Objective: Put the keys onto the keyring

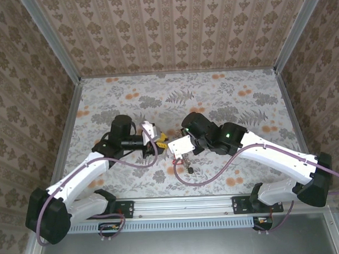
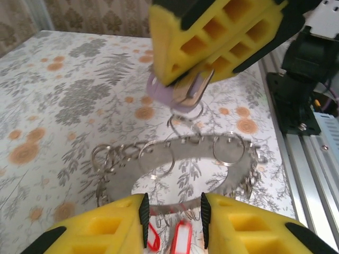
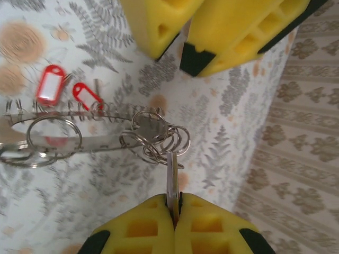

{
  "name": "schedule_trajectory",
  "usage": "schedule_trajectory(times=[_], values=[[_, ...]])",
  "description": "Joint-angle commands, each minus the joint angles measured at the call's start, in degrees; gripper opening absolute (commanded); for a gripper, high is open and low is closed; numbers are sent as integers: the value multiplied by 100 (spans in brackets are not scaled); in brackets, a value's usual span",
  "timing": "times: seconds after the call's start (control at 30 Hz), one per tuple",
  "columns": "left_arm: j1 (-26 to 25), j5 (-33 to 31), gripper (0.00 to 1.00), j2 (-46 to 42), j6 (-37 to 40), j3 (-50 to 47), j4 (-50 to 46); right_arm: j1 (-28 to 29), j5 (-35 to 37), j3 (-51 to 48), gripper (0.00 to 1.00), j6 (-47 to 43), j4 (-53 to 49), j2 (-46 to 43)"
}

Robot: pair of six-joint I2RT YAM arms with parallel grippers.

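The keyring (image 2: 119, 182), a flat grey ring with small split rings along its rim, hangs level above the flowered table. My left gripper (image 2: 174, 211) is opening around its near rim, which runs from pad to pad. Two red-tagged keys (image 2: 181, 238) dangle below that rim and are also seen past the ring (image 3: 50, 84). My right gripper (image 3: 175, 203) is shut on a key with a lilac head (image 2: 159, 92). Its thin blade (image 3: 172, 174) reaches into a bunch of split rings (image 3: 159, 138) at the ring's edge (image 3: 100, 140). The two grippers meet mid-table (image 1: 167, 145).
A small black-headed thing (image 1: 190, 170) hangs from the keyring just below the right gripper. The aluminium rail (image 1: 183, 204) and the arm bases run along the near edge. Patterned walls (image 1: 171, 26) close in the back and both sides.
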Motion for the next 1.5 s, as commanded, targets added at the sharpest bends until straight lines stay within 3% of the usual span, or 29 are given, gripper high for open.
schedule_trajectory(times=[0.0,0.13,0.3,0.47,0.67,1.13,1.27,1.47], values=[[283,114,35,-322,-643,-218,466,44,565,-49,0,-885,580,-67],[606,-69,37,-646,-1009,-409,620,-13,392,-165,0,-1404,888,-192],[1034,-787,42,-1093,-1420,-574,411,-162,74,7,0,-1602,990,-232],[1329,-1878,54,-1503,-1702,-573,-209,-437,-715,401,0,-1152,619,-246],[1658,-2189,57,-1626,-1773,-584,-602,-618,-1273,554,0,-688,553,-189],[2131,-2186,58,-1723,-1936,-805,-515,-854,-1924,641,0,-106,667,-116],[2140,-1774,57,-1723,-1777,-805,-470,-877,-2084,701,0,5,661,-81],[2136,-534,56,-1830,-1323,-774,-175,-872,-2313,790,0,345,647,-47]])
